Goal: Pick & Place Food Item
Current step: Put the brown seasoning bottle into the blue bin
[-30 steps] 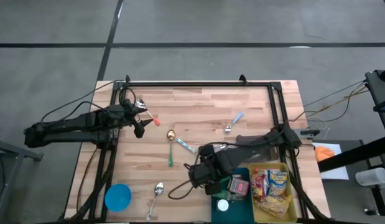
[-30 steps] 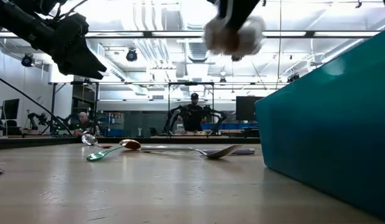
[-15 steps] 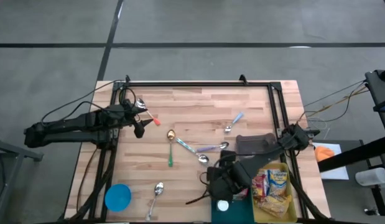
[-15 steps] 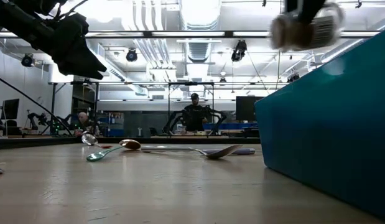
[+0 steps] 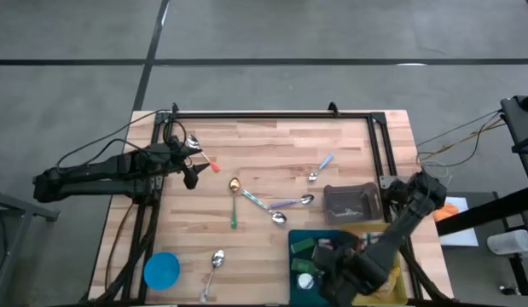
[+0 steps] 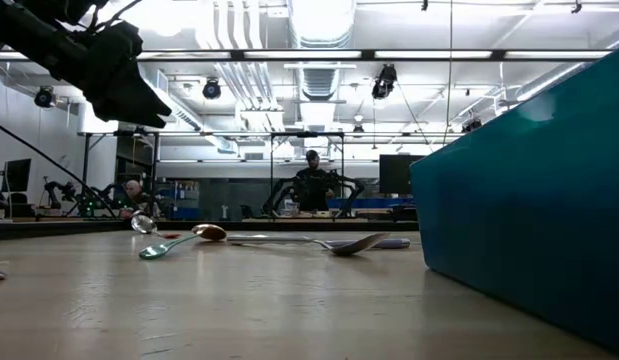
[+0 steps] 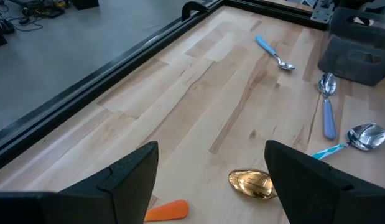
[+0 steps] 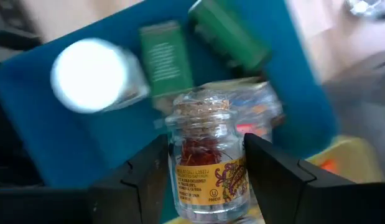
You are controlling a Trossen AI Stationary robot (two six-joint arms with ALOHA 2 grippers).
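While the right gripper (image 8: 204, 180) pinches the upright jar (image 8: 208, 152), the bin (image 8: 30, 130) lies directly beneath it; the left gripper (image 7: 211, 180) waits spread, well apart.

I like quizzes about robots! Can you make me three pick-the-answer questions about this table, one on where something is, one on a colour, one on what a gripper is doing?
1. Where does the right gripper hover?
A. over the teal plastic bin
B. over the blue round lid
C. off the table

2. What colour is the handle of the gold-bowled spoon?
A. red
B. green
C. black

3. The right gripper is
A. empty
B. closed on a spoon
C. closed on a small glass spice jar

Answers: 1 A, bin below the fingers; 2 B, green in the high view; 3 C, jar between the fingers.
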